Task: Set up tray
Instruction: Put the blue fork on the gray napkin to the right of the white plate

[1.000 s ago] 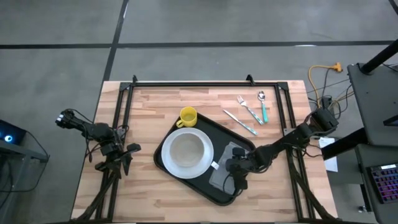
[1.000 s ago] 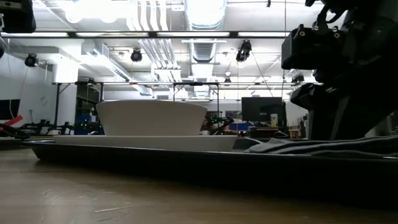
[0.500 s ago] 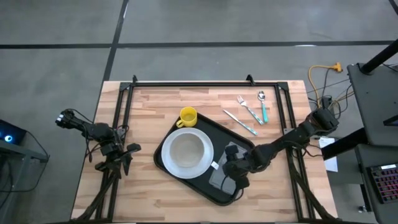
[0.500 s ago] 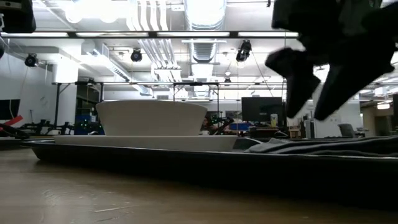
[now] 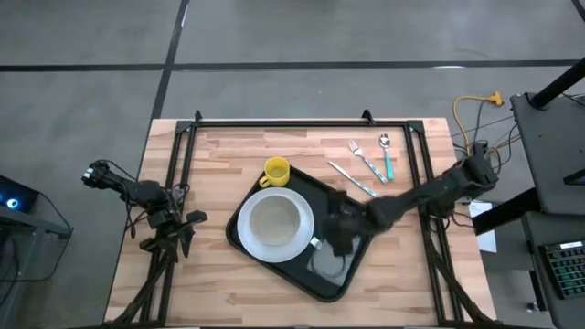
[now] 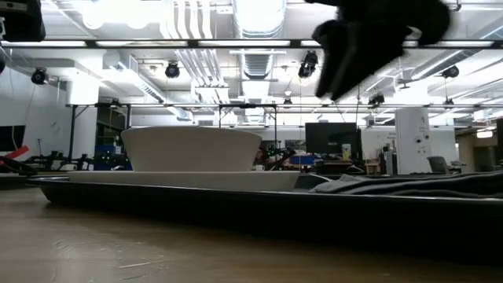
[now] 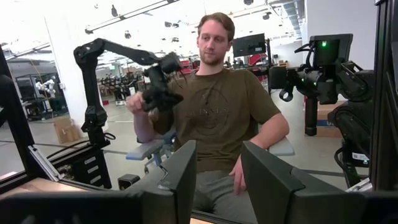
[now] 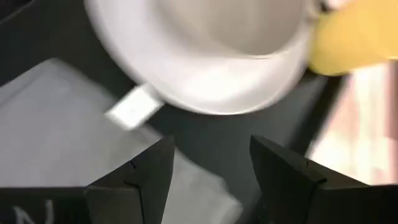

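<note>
Hidden under my right arm

My arm covers part of the tray (image 5: 292, 283); the cloth (image 5: 327, 265) shows only partly.

I have the tray (image 5: 302, 274) lying askew at the table's (image 5: 219, 302) middle, with the plate (image 5: 239, 239) on its left half and a bowl (image 5: 272, 222) on that plate. A folded cloth (image 5: 329, 265) lies on the tray's right half — just right of the plate. A mug (image 5: 276, 171) stands on the tray at its far corner, and the cutlery (image 5: 367, 163) lies beyond the tray's right end.
</note>
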